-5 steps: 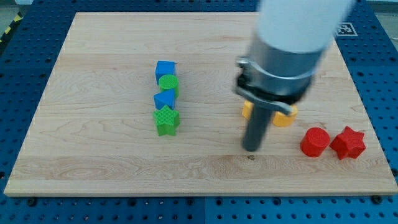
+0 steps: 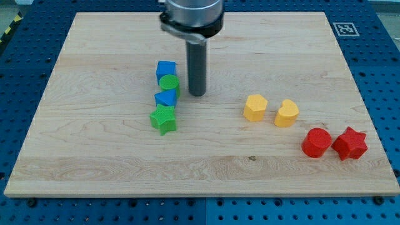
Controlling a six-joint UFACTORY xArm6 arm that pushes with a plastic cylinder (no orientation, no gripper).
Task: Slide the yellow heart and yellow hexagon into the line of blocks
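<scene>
The yellow hexagon (image 2: 255, 107) and the yellow heart (image 2: 287, 113) lie side by side right of the board's middle, apart from each other. A line of blocks runs down the left-centre: a blue cube (image 2: 165, 69), a green cylinder (image 2: 169, 83), a blue block (image 2: 165, 98) and a green star (image 2: 164, 119). My tip (image 2: 197, 94) rests just right of the green cylinder and blue block, well left of the yellow pair. It touches no block.
A red cylinder (image 2: 316, 142) and a red star (image 2: 350, 143) sit near the board's lower right. The wooden board (image 2: 94, 162) lies on a blue perforated table. A marker tag (image 2: 345, 29) is at the top right corner.
My tip has moved up and left, from just below the yellow blocks to beside the line. The yellow hexagon and heart are now uncovered. The green star has shifted slightly left.
</scene>
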